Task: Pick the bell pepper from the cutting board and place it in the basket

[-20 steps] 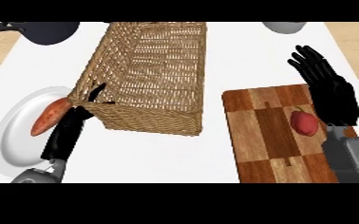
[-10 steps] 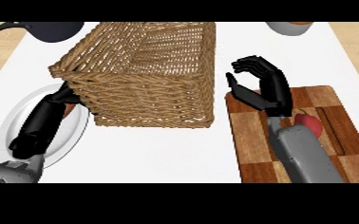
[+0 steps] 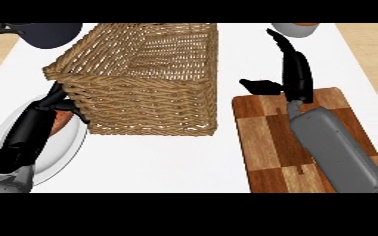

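The woven wicker basket [image 3: 144, 77] sits mid-counter; the right hand [image 3: 294, 72], fingers straight and empty, reaches over the checkered wooden cutting board [image 3: 269, 145], its forearm hiding any bell pepper.

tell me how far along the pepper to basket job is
Nothing looks done: the wicker basket shows no pepper inside. In hand: the right hand hangs open over the far end of the cutting board, holding nothing; its forearm covers much of the board, so the pepper cannot be seen. The left hand is over the plate, its fingers at the basket's left side. Left: grasp, carry, place.
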You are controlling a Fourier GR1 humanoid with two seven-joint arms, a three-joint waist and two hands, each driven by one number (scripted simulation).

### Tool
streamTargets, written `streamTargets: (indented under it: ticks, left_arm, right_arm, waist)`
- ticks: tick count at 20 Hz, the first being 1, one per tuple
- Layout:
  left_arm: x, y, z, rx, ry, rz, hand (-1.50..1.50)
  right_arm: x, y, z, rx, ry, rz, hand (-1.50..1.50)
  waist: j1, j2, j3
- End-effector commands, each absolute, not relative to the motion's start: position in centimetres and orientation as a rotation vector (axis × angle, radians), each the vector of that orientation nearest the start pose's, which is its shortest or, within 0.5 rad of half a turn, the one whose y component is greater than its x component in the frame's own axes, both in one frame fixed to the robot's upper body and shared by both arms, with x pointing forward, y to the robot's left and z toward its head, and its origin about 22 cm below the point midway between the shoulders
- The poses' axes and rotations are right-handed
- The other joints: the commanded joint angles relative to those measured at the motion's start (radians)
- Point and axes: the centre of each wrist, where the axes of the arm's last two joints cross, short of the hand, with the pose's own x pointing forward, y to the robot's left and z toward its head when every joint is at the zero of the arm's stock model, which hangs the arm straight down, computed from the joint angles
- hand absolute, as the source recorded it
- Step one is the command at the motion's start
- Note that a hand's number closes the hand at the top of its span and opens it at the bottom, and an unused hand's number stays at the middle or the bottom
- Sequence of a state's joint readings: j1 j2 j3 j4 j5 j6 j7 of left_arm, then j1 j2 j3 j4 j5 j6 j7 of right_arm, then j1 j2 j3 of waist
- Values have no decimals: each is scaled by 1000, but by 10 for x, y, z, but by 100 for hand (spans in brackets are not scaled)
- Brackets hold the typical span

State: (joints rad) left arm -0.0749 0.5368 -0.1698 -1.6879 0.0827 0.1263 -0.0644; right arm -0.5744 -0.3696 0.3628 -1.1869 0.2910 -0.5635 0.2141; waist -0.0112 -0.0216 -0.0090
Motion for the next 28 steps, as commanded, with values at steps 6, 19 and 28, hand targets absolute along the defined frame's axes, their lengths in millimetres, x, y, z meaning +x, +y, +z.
streamTargets:
  ticks: [6, 19, 28]
  left_arm:
    - [256, 299, 72, 300, -1716, -388, 0]
    - [266, 300, 65, 309, -1705, -365, 0]
    - [276, 293, 71, 307, -1712, -347, 0]
  right_arm:
    - [385, -234, 128, -1110, -1058, 961, -150]
    - [387, -192, 221, -935, -560, 1207, -150]
    - [362, -211, 198, -898, -519, 1213, -150]
  waist:
    - [-10, 1, -8]
    - [-8, 15, 7]
    - [-2, 16, 8]
